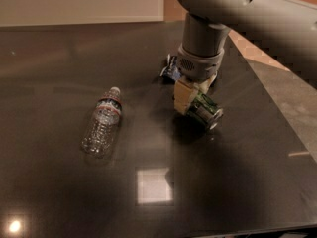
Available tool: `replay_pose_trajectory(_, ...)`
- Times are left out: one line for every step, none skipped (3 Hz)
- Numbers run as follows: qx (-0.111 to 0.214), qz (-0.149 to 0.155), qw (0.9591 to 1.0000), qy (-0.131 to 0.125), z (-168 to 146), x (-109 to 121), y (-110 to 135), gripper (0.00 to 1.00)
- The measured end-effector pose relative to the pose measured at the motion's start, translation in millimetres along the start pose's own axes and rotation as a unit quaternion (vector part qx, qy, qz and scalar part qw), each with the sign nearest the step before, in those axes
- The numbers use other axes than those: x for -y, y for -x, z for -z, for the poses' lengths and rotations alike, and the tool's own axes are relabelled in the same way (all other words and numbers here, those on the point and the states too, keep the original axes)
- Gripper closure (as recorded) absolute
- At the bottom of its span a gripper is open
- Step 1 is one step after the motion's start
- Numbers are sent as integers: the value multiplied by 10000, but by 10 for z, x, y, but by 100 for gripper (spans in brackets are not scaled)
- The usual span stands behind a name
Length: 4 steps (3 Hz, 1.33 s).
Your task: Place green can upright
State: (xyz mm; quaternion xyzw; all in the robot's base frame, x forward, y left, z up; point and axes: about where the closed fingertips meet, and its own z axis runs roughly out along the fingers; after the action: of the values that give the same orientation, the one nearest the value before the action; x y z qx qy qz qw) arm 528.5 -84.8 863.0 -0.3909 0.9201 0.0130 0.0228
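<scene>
green can tilted, clamped in gripper

Your gripper, over the right middle of the table, clamps the green can, yet only its near pale finger shows in full; the other is mostly hidden behind the can. The wrist covers most of a blue bag, the arm runs off the top and right edges, and the can's label is too blurred to read.
</scene>
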Motion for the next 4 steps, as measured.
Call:
replay_pose_trajectory(798,476,9956,103,260,-48,49,100)
replay_pose_trajectory(1706,1014,9800,171,495,-130,84,100)
replay_pose_trajectory(2523,1398,9571,270,648,-166,92,100)
replay_pose_trajectory(3250,1676,9301,347,747,-179,55,100)
